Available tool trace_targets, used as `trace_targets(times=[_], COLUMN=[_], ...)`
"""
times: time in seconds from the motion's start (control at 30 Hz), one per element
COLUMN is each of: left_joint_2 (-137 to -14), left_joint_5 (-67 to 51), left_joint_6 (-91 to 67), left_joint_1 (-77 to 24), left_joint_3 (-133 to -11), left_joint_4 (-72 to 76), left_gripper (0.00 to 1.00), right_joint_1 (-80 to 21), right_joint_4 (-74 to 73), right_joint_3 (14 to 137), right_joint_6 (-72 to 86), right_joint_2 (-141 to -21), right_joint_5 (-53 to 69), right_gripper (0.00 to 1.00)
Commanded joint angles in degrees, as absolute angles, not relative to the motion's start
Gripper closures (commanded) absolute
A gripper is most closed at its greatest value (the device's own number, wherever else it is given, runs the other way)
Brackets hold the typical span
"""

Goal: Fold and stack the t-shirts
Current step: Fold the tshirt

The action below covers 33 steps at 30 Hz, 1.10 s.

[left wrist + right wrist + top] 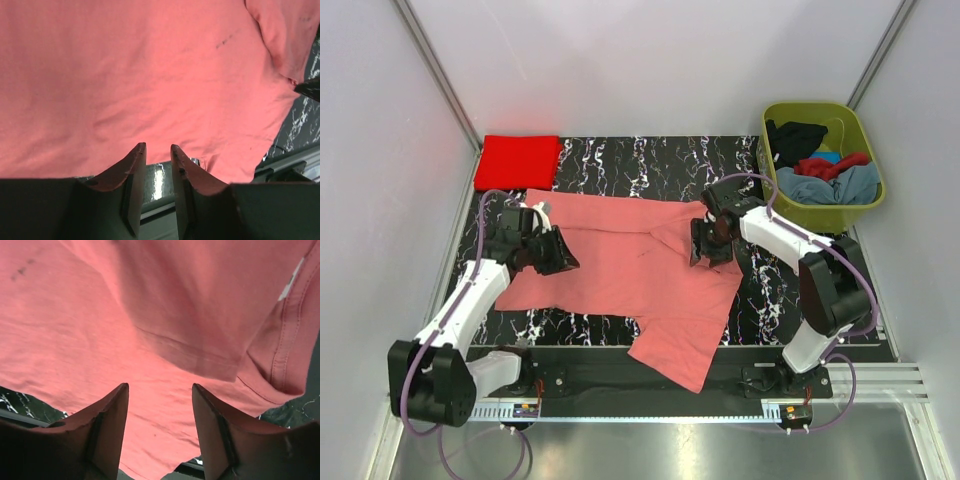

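Note:
A salmon pink t-shirt (pixel 630 270) lies spread on the black marbled mat (pixel 650 155), its lower right part hanging toward the front edge. My left gripper (pixel 563 262) is held up over the shirt's left edge, jaws narrowly open with nothing between them. In the left wrist view my left gripper (pixel 157 146) shows only mat in its gap, with the pink cloth (pixel 150 75) beyond. My right gripper (pixel 708 255) stands partly open over the upper right of the shirt. The right wrist view has my right gripper (pixel 160 386) above the pink cloth (pixel 100 330) and a folded-over layer (pixel 200 315). A bright red t-shirt (pixel 517 160) lies folded at the back left.
An olive-green tub (pixel 810 107) at the back right holds a black (pixel 795 138), a dark red (pixel 830 165) and a grey-blue (pixel 840 187) shirt. White walls enclose the mat on three sides. A metal rail (pixel 670 385) runs along the front edge between the arm bases.

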<state>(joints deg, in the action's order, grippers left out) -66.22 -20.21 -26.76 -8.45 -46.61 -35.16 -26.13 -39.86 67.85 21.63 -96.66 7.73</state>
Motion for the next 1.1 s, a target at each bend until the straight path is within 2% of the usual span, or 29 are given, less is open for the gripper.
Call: trace_targets(times=[0.0, 0.03, 0.17, 0.47, 0.53, 0.7, 0.9, 0.97, 1.03, 1.07], left_joint_2=[-62.8, -62.5, -61.4, -62.3, -62.8, -64.1, -65.1, -64.7, -63.6, -63.2], left_joint_5=[-23.9, -23.8, -23.6, -21.9, -21.2, -20.4, -20.9, -21.0, -20.6, -20.6], left_joint_6=[-25.8, -25.9, -25.9, -25.6, -25.2, -24.7, -24.3, -23.7, -23.5, -23.3], left_joint_1=[-8.6, -8.5, -8.5, -8.5, -8.5, -8.5, -8.5, -8.5, -8.6, -8.5], left_joint_3=[-44.4, -44.0, -43.4, -46.8, -47.4, -47.9, -48.1, -48.1, -47.6, -47.2], left_joint_4=[-34.8, -34.8, -35.0, -37.3, -37.8, -38.4, -39.4, -39.9, -40.1, -40.2], left_gripper=[0.69, 0.69, 0.69, 0.69, 0.69, 0.69, 0.71, 0.71, 0.71, 0.71], right_joint_1=[-26.3, -26.5, -26.9, -27.9, -27.8, -27.2, -24.5, -24.4, -24.5, -24.5], right_joint_4=[-38.5, -38.1, -38.1, -37.5, -37.4, -36.0, -39.6, -43.5, -44.5, -44.6], right_joint_3=[66.9, 66.5, 67.8, 72.4, 74.5, 82.1, 102.8, 105.2, 103.6, 102.3], right_joint_6=[22.4, 22.2, 21.7, 20.7, 19.6, 17.7, 15.6, 15.2, 17.4, 19.9], right_joint_2=[-94.9, -94.9, -97.5, -103.8, -104.8, -110.1, -120.5, -120.4, -116.6, -113.4], right_joint_5=[7.7, 7.1, 6.3, -9.0, -14.5, -19.2, -19.0, -16.3, -13.4, -9.6], right_gripper=[0.4, 0.32, 0.28, 0.38, 0.4, 0.43, 0.41, 0.36, 0.33, 0.28])
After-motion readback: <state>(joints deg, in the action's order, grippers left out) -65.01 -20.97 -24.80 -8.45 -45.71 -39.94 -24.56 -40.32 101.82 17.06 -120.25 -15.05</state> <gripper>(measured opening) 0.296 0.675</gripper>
